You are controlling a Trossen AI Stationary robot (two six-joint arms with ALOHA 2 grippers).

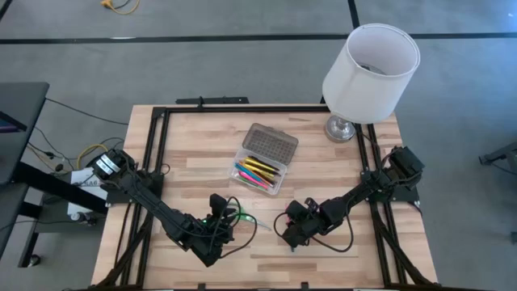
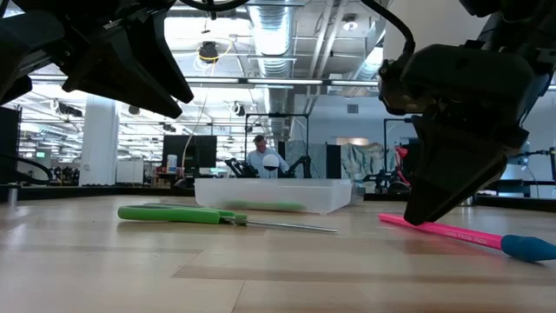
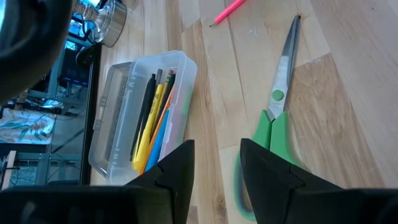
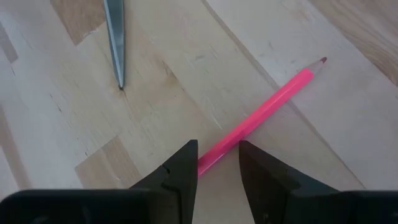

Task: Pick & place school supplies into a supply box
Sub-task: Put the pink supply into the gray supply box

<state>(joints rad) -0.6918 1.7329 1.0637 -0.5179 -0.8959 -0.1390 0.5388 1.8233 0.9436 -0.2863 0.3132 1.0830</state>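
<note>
The green-handled scissors (image 3: 278, 106) lie flat on the table, blades shut, also seen low on the wood (image 2: 187, 213). My left gripper (image 3: 217, 165) is open and hovers above the table (image 1: 224, 220), its fingers over the scissors' handle. A pink pencil (image 4: 261, 112) with a blue end (image 2: 530, 248) lies on the table. My right gripper (image 4: 217, 163) is open and low over it (image 1: 292, 238), one finger on either side of the shaft. The clear supply box (image 1: 260, 171) stands open, its grey lid (image 1: 271, 144) folded back, with several pens and pencils (image 3: 152, 118) inside.
A white-shaded lamp (image 1: 370, 71) stands on its metal base (image 1: 341, 128) at the table's far right corner. Black frame rails (image 1: 153, 153) run along the left, right and far edges. Bare wood (image 1: 194, 174) lies left of the box. A person (image 2: 257, 156) shows in the room behind.
</note>
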